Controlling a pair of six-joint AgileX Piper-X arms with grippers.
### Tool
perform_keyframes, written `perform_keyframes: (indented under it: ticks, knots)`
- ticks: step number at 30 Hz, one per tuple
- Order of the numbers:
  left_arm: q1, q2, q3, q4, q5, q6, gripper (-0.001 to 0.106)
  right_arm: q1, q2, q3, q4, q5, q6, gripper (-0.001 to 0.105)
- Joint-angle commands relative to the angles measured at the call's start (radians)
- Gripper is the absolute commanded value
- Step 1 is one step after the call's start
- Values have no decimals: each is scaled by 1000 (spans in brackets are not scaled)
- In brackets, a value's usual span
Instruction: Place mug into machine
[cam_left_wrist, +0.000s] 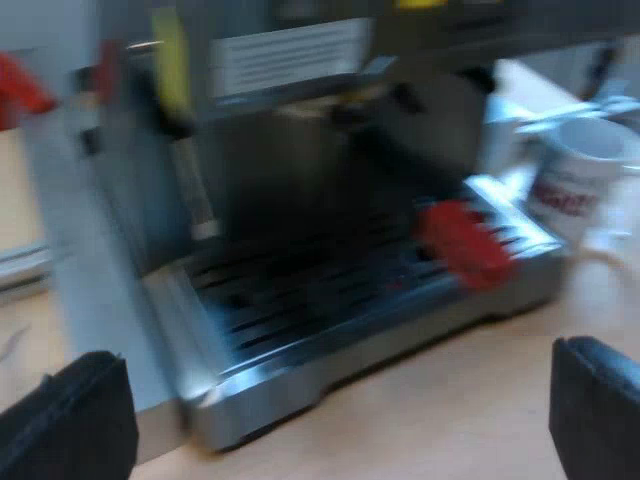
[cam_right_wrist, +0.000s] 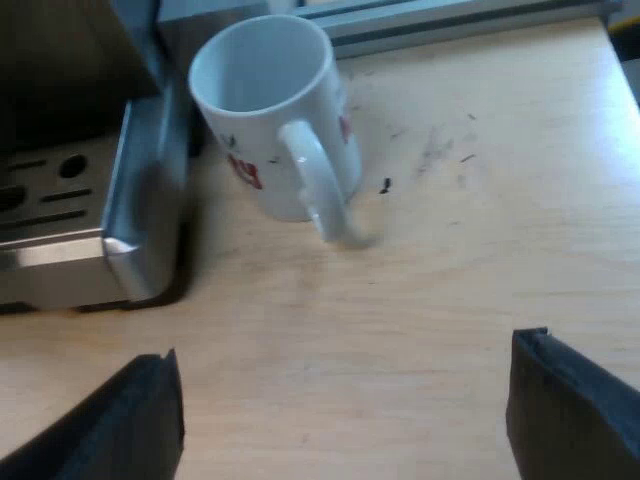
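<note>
A white mug (cam_right_wrist: 275, 110) with red print stands upright on the wooden table beside the espresso machine's drip tray (cam_right_wrist: 120, 240), its handle turned toward my right gripper (cam_right_wrist: 345, 415). That gripper hovers open above bare table a short way from the mug. My left gripper (cam_left_wrist: 335, 415) is open in front of the espresso machine (cam_left_wrist: 300, 170), facing its slotted drip tray (cam_left_wrist: 330, 300). The holder's red handle end (cam_left_wrist: 462, 243) juts out over that tray. The mug (cam_left_wrist: 580, 175) shows beside the machine's far side.
The wooden table (cam_right_wrist: 450, 250) carries a few dark specks near the mug. A metal rail (cam_right_wrist: 450, 25) runs along the table edge beyond the mug. A red part (cam_left_wrist: 20, 88) shows by the machine's other side.
</note>
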Motion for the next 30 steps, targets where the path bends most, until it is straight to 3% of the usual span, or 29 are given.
perform_keyframes:
  ticks: [1, 7, 9, 17, 21, 30]
  knots:
    - [-83, -1, -6, -55, 38, 21, 85, 25, 43, -27, -26, -55, -13, 69]
    - [-201, 48, 26, -138, 80, 21, 85, 138, 103, -29, -44, -53, -101, 69]
    - [-257, 75, 71, -217, 123, 21, 85, 177, 114, -29, -66, -17, -128, 69]
    - [-313, 118, 233, -455, 130, 21, 85, 221, 115, -11, -93, 106, -132, 69]
    - [-313, 123, 326, -562, 130, 21, 85, 221, 118, 66, -166, 106, -132, 69]
    - [-313, 125, 396, -577, 130, 21, 85, 221, 122, 286, -510, 107, -132, 69]
